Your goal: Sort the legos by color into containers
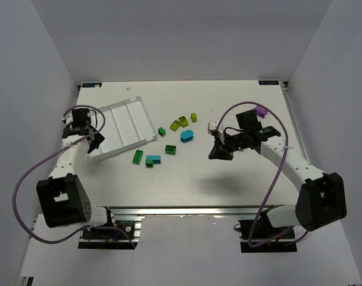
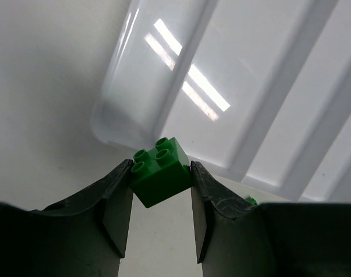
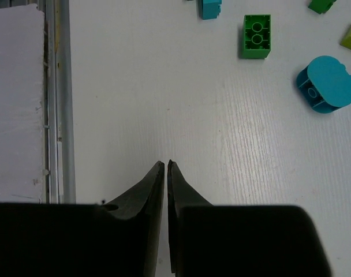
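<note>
So the left claw (image 2: 161,172) is clamping a green brick (image 2: 158,186), with the tray (image 2: 262,86) sitting just ahead; the right claw (image 3: 165,167) is sitting pressed together, empty.

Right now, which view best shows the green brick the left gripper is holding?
Left wrist: the green brick is close-up, studs visible, clamped between the fingers before the tray's corner. Top external shows only the left gripper, the brick not discernible. Right wrist misses it.

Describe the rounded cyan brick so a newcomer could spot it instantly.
Start at the white tray on the table's left and look right to the loose bricks. The cyan oval brick lies on their right side, just on the near side of the yellow-green bricks. It alone has rounded ends.
</note>
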